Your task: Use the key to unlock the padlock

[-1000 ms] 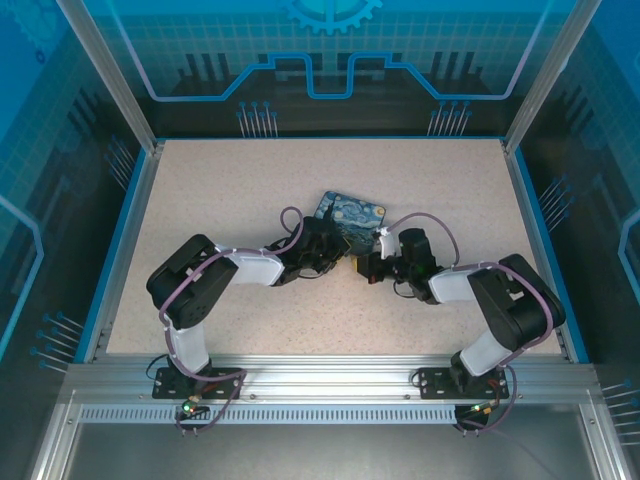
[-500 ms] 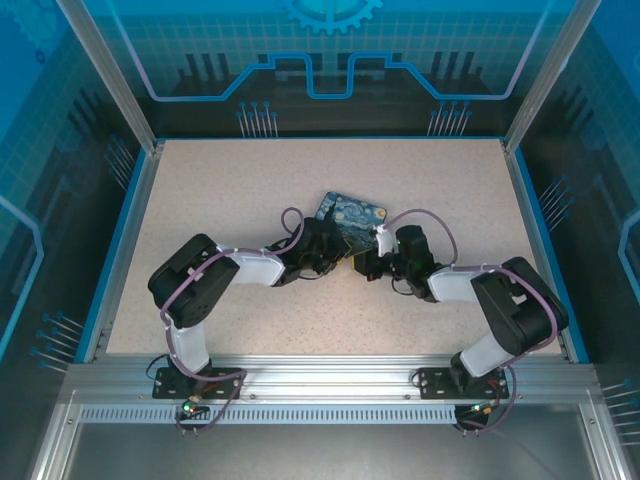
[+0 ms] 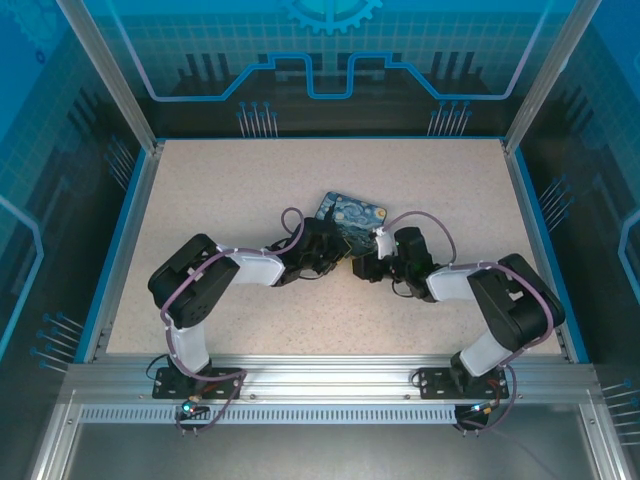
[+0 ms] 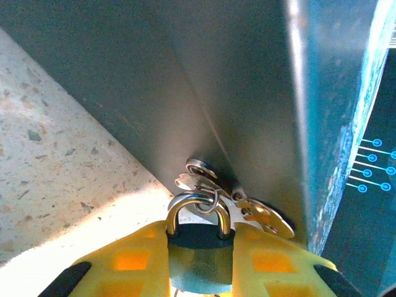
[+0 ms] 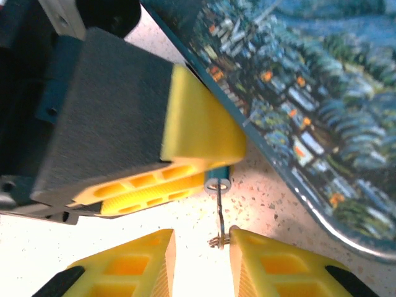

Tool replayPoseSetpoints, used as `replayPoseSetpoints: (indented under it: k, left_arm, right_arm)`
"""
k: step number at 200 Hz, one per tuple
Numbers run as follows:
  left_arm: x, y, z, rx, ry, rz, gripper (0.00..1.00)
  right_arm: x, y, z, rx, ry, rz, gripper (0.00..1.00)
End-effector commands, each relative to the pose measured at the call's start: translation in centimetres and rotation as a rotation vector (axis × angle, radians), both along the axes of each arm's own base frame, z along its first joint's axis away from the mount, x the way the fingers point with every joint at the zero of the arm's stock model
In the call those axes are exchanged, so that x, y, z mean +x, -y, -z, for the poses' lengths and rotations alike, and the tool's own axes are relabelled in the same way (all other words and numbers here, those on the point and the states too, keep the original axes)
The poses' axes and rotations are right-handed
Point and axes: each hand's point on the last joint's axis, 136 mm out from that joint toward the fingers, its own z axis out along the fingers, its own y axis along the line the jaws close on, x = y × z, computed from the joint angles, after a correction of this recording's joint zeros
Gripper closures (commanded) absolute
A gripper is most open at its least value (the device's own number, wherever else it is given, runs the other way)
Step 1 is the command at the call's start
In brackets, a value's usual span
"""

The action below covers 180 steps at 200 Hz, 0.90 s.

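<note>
From where I stand, the speckled table [image 3: 200, 200] carries one big item, the painted tin [image 3: 358, 212], lying just past the middle toward twelve o'clock. Both arms meet at its six o'clock edge, the left reaching in from eight o'clock and the right from four. The left gripper [image 4: 201, 236] is clamped on the padlock [image 4: 197, 263], its yellow fingers pressed on the teal body's two sides, with the shackle [image 4: 185, 201] pointing at the tin's wall and threaded by a small ring [image 4: 201, 167] carrying a flat metal tag. The right gripper [image 5: 201, 244] has its fingers parted; the key [image 5: 219, 210] stands edge-on between them, brushing only the three o'clock finger, its far end at the padlock's underside. I reckon the padlock is light, hard and smooth, best held by the body as it is now. The key looks stiff, thin and slippery, so it wants pinching flat across its head before any twist.
</note>
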Motion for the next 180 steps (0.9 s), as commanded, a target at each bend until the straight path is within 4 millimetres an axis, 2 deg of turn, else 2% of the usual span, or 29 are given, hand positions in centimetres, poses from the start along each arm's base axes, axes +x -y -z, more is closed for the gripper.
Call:
replayPoseSetpoints:
  k: [1, 41, 75, 114, 153, 180]
  left_arm:
    - [0.5, 1.0, -1.6, -0.047, 0.026, 0.018, 0.98]
    - [0.6, 0.9, -1.6, -0.048, 0.026, 0.015, 0.98]
    - [0.5, 0.7, -1.6, -0.043, 0.026, 0.010, 0.98]
    - [0.6, 0.6, -2.2, -0.049, 0.034, 0.006, 0.98]
    - [0.7, 0.7, -2.5, -0.057, 0.038, 0.009, 0.98]
    - [0.7, 0.7, -2.4, -0.056, 0.036, 0.005, 0.98]
  right_arm:
    - [0.4, -0.4, -0.1, 0.024, -0.021, -0.013, 0.73]
    - [0.4, -0.5, -0.1, 0.031, -0.024, -0.014, 0.74]
    - [0.8, 0.6, -0.6, 0.022, -0.017, 0.026, 0.61]
    - [0.9, 1.6, -1.4, 0.041, -0.051, 0.057, 0.51]
    - [0.9, 1.3, -0.9, 0.049, -0.059, 0.055, 0.50]
    - [0.8, 0.3, -0.5, 0.063, -0.060, 0.029, 0.51]
